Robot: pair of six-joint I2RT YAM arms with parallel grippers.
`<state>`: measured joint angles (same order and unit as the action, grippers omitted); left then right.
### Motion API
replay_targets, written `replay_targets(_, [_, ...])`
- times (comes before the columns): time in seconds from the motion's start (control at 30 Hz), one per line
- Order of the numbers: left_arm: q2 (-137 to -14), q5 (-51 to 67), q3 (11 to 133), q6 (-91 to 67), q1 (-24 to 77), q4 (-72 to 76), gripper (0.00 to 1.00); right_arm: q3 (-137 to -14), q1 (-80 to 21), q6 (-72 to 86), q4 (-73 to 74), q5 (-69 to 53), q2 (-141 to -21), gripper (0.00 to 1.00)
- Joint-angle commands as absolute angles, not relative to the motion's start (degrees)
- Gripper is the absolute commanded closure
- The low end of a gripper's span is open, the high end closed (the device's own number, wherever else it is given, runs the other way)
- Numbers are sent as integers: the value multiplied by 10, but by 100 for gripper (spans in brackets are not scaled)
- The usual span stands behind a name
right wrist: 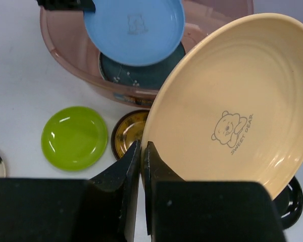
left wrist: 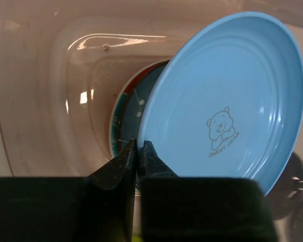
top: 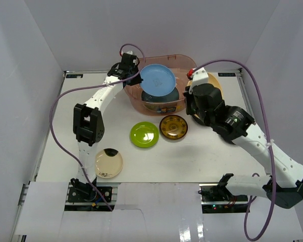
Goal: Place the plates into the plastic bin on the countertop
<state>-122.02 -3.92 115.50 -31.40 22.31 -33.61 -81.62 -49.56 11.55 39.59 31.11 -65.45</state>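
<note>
Holding a plate in each claw

I read the left claw (left wrist: 137,151) pinched on the rim of the light blue plate (top: 157,79). It is tilted over the plastic bin (top: 184,61), above the dark teal plate (right wrist: 141,75) inside. The right claw (right wrist: 141,151) is clamped on the peach plate (right wrist: 227,101), just right of the bin. The lime green plate (top: 144,134), amber-gold plate (top: 173,126) and cream plate (top: 108,163) lie on the table (top: 202,156).

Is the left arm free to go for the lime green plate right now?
Probably not yet: the left gripper is shut on the light blue plate over the plastic bin. The lime green plate itself lies uncovered.
</note>
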Motion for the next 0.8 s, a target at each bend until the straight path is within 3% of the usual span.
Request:
replay_targets(0.0, [-1215,-52,1201,-287,228,-363,80,-893,-496,48,335,338,-702,92])
replay_targets(0.03, [-1218,-48,1197,-286,227,-363,74,-907,-494,40,331,336,-717,92])
replay_targets(0.13, [-1208,1,1196,-277,228,-363,37,-950,-484,9,303,322,-772,92])
replay_targets(0.17, [-1199,25,1196,-276,228,-362,21,-957,-480,-4,293,305,-800,92])
replay_targets(0.27, [-1123,43,1163,-279,228,-338,2,-1009,-463,-24,279,283,-865,92])
replay_targets(0.47, [-865,-32,969,-275,225,-261,2,-1077,-439,-47,223,210,-962,92])
replay_targets(0.6, [-682,-68,694,-298,223,-219,4,-1098,-428,-69,195,155,-1040,92])
replay_targets(0.77, [-543,-77,498,-355,223,-257,6,-1156,-424,-92,194,119,-1163,92])
